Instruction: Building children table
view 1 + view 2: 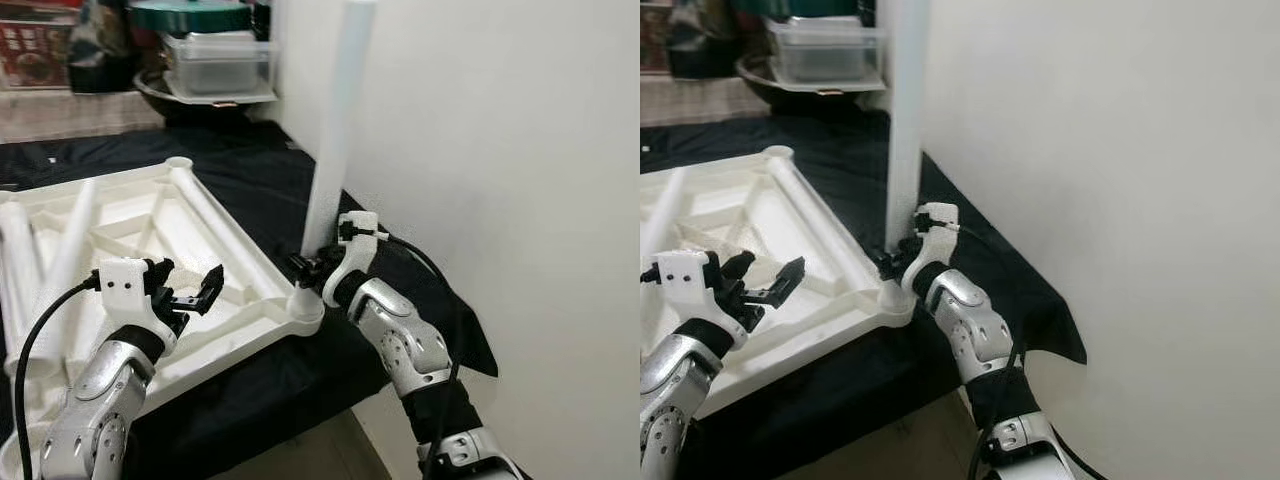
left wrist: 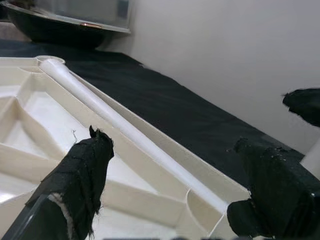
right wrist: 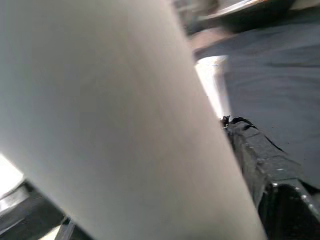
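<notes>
Table leg (image 1: 335, 130) upright at near right corner socket (image 1: 304, 300) of upturned white tabletop (image 1: 170, 250), lying on black-draped counter (image 1: 280, 180). Right gripper (image 1: 312, 265) clamped on leg base, jaws gripping it low. Risk: leg looks slightly tilted; push off-axis and it jams or pops out, tabletop skids. Right forearm angled up from below, wrist cocked inward. Left gripper (image 1: 190, 292) hovers over tabletop, jaws spread, holding nothing. Spare legs (image 1: 60, 260) lie across tabletop, left side.
</notes>
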Controlling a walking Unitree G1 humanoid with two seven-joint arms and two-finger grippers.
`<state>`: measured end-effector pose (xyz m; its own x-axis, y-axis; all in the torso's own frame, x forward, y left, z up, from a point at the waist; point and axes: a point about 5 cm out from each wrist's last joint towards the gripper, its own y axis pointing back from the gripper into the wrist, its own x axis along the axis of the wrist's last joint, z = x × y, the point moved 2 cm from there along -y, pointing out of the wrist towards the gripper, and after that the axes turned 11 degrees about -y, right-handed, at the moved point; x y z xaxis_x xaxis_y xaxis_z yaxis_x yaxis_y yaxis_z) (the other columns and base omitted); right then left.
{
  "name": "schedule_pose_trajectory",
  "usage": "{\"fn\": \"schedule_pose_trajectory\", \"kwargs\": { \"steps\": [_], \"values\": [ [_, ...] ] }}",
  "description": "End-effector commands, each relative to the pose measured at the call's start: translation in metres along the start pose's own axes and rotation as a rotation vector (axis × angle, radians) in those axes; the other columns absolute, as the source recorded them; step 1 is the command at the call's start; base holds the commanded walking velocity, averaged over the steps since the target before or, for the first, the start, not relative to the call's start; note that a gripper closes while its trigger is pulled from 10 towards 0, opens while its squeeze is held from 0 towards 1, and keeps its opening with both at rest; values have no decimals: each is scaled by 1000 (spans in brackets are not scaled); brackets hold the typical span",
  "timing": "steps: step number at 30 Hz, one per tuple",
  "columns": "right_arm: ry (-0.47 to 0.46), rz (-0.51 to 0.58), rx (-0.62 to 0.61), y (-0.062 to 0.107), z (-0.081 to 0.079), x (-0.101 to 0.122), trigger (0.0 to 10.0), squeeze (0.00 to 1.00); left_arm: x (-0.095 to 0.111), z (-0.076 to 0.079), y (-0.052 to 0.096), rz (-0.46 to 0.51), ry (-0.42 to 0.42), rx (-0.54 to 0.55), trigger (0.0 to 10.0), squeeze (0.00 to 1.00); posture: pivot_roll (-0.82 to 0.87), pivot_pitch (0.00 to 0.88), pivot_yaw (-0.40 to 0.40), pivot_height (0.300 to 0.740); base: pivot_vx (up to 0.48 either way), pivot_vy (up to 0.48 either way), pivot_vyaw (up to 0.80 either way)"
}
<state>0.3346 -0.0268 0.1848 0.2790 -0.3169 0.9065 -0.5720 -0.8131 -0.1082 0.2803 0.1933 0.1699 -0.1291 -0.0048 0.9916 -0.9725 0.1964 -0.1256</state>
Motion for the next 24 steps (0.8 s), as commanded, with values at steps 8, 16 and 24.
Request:
{"fn": "schedule_pose_trajectory", "kwargs": {
  "steps": [8,16,24],
  "values": [
    [75,-186,455,7,-53,-16,3961,0,-2,-2,0,-6,7,9,10000,0,170,0,-141,714,0,0,0],
    [59,14,-630,0,59,-11,0,0,-2,-2,1,-7,9,12,10000,0,170,0,-137,714,0,0,0],
    [49,19,-837,25,80,-13,10000,0,-1,-1,1,-5,10,12,10000,0,172,0,-139,714,0,0,0]
  ]
}}
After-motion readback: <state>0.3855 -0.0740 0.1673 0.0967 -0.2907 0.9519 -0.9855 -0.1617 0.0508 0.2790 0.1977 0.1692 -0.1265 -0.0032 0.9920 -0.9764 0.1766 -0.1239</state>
